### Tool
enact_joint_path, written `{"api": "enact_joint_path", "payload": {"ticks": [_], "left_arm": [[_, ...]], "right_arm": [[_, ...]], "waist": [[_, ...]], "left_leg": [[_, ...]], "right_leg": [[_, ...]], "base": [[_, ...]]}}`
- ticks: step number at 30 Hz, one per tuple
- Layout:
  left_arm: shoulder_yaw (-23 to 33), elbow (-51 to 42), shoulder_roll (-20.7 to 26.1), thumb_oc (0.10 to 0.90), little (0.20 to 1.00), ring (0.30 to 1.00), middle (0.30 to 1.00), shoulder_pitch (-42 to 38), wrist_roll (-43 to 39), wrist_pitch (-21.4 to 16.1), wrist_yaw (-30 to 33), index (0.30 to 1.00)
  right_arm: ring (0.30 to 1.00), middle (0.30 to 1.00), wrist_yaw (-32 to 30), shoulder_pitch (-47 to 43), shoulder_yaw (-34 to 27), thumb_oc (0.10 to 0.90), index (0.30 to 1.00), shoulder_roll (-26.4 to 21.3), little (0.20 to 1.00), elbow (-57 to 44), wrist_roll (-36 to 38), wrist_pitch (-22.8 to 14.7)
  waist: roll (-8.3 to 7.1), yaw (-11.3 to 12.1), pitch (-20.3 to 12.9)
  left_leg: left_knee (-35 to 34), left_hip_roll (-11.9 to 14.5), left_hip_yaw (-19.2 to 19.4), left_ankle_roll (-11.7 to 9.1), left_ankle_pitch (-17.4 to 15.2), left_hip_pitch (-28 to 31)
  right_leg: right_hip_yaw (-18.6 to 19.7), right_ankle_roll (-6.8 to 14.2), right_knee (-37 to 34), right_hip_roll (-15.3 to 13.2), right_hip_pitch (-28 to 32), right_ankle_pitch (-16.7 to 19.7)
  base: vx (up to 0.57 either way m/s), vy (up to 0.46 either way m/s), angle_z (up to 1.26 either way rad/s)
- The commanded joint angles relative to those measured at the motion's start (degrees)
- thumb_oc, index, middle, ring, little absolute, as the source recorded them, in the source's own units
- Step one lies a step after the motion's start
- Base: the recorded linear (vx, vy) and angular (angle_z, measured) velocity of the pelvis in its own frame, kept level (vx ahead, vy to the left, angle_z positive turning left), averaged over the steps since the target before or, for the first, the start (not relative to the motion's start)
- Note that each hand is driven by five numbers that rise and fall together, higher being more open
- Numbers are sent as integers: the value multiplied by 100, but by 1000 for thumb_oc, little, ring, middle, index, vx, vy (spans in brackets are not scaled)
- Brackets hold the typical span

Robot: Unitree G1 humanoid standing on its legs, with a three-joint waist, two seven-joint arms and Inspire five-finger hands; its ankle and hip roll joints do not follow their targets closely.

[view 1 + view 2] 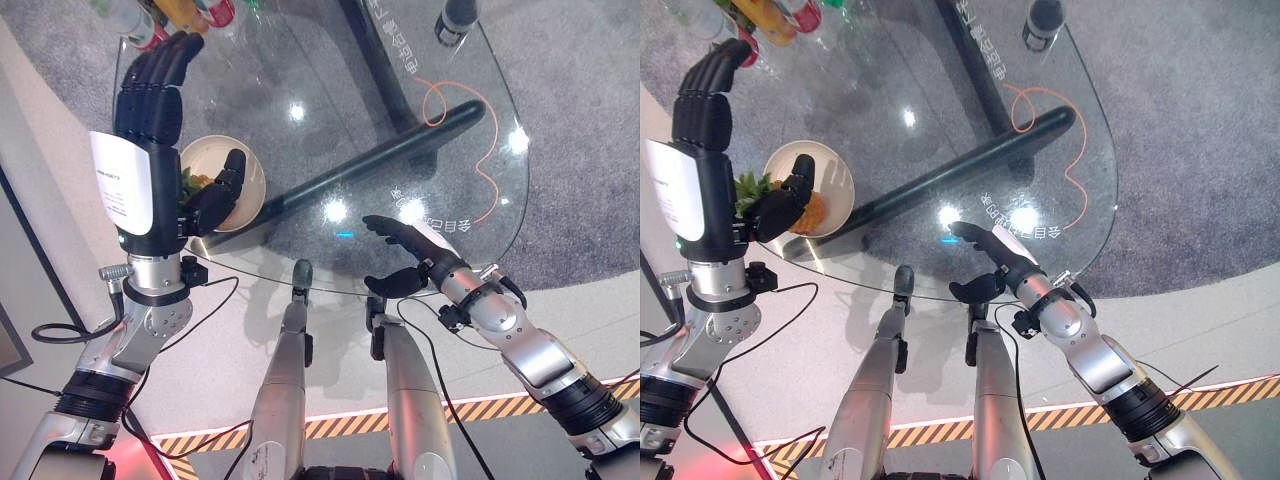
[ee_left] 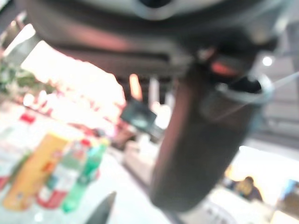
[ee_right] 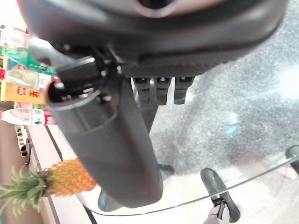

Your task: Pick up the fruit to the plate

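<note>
Tabletop (image 1: 420, 70) is a round glass sheet, with the plate (image 1: 840, 190) near its rim at about nine o'clock and a cluster of bottles (image 1: 190, 12) at about eleven. On the plate lies the fruit, a small pineapple (image 1: 812, 212), already resting in the dish rather than on the glass. Its long axis seems to run roughly from nine to three, green crown (image 1: 752, 190) pointing out past the plate's nine o'clock side and the orange body toward the centre; the right wrist view (image 3: 65, 179) shows the same lie, crown outward.

Left hand (image 1: 150, 100) is held high above the table, fingers straight and pointing to twelve, thumb (image 1: 790, 195) bent across over the pineapple. The thumb is clear of the fruit; the hand looks released, not clamped on it. Right hand (image 1: 410, 250) hovers at the rim near five o'clock, well apart from the plate, fingers relaxed and spread, holding nothing.

The left hand is by far the nearer, with the pineapple lying off its thumb side, toward three o'clock from the palm. Judging by this, the placing looks done, and the left hand is already lifted clear of the crown.
</note>
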Motion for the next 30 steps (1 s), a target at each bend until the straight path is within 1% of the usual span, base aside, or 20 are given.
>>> {"api": "enact_joint_path", "payload": {"ticks": [1,2,3,5,7,9,12,13,15,18,20,25,28,29,30], "left_arm": [[444,-508,-142,800,900,900,900,-107,-750,-363,-61,900],[461,-519,-210,800,900,900,900,-12,-1014,-373,-273,900],[459,-533,-248,800,900,900,900,54,-1101,-352,-380,900],[452,-541,-288,800,900,900,900,124,-1225,-339,-488,900],[420,-514,-404,800,900,900,900,316,-1546,-361,-719,900],[391,-477,-471,800,900,900,900,410,-1725,-392,-862,900],[329,-357,-655,800,900,900,900,689,-2141,-525,-1231,900],[300,-321,-732,800,900,900,900,825,-2326,-542,-1447,900],[219,-255,-836,800,900,900,900,962,-2480,-549,-1636,900],[7,23,-1105,800,900,900,900,1271,-2859,-482,-1988,900],[-57,124,-1225,800,900,900,900,1388,-2962,-429,-2091,900],[-219,687,-1572,800,900,900,900,1825,-3435,-174,-2537,900],[-232,1022,-1747,800,900,900,900,2039,-3788,-86,-2763,900],[-222,1196,-1865,800,900,900,900,2135,-3972,-41,-2862,900],[-222,1196,-1864,800,900,900,900,2137,-3974,-41,-2864,900]], "right_arm": [[900,900,119,31,-254,800,900,75,900,-314,76,-622],[900,900,145,105,-256,800,900,126,900,-263,79,-644],[900,900,169,150,-249,800,900,157,900,-213,74,-663],[900,900,197,193,-235,800,900,189,900,-158,74,-691],[900,900,294,304,-203,800,900,246,900,2,94,-758],[900,900,339,373,-181,800,900,272,900,122,114,-828],[900,900,451,589,-167,800,900,323,900,417,75,-996],[900,900,498,732,-176,800,900,345,900,538,65,-1065],[900,900,565,875,-197,800,900,386,900,683,36,-1143],[900,900,658,1220,-227,800,900,523,900,1023,37,-1273],[900,900,652,1336,-244,800,900,585,900,1129,48,-1250],[900,900,551,1852,-339,800,900,977,900,1718,141,-1323],[900,900,458,2069,-398,800,900,1195,900,2000,-35,-1337],[900,900,408,2174,-406,800,900,1271,900,2125,-105,-1345],[900,900,407,2175,-405,800,900,1271,900,2126,-106,-1346]], "waist": [[120,-222,-140],[117,-210,-140],[114,-203,-140],[110,-197,-140],[98,-170,-140],[89,-160,-140],[64,-121,-140],[53,-105,-140],[35,-90,-161],[-31,-67,-448],[-62,-61,-560],[-188,-58,-1052],[-213,-55,-1278],[-221,-49,-1402],[-220,-49,-1400]], "left_leg": [[488,-686,9,522,-813,411],[459,-678,1,510,-823,541],[432,-672,-5,501,-825,632],[398,-669,-18,495,-826,725],[319,-674,-55,482,-840,985],[275,-675,-80,474,-846,1134],[151,-681,-141,459,-869,1537],[89,-680,-167,448,-889,1762],[10,-670,-184,436,-908,1986],[-224,-651,-234,414,-929,2371],[-311,-637,-254,405,-933,2523],[-552,-563,-284,382,-937,2975],[-675,-523,-268,382,-939,3183],[-744,-498,-251,387,-938,3286],[-749,-497,-251,386,-937,3292]], "right_leg": [[-120,464,-1552,181,708,809],[-128,471,-1593,165,856,793],[-131,473,-1629,156,961,784],[-131,473,-1672,148,1068,779],[-127,476,-1768,123,1354,764],[-132,476,-1819,107,1514,760],[-150,471,-1967,69,1955,748],[-164,461,-2066,57,2213,740],[-183,454,-2185,45,2480,738],[-219,451,-2479,50,2940,749],[-228,449,-2590,49,3114,760],[-283,438,-2866,39,3601,821],[-309,435,-2984,32,3804,845],[-330,438,-3047,28,3906,861],[-330,438,-3051,28,3912,862]], "base": [[-20,-94,0],[-20,-77,0],[-29,-89,1],[-17,-44,1],[-9,-48,4],[-4,-46,5],[13,-58,6],[18,-64,3],[26,-62,1],[48,-84,3],[54,-69,2],[66,-74,10],[56,-51,6],[46,-32,3],[47,-37,4]]}}
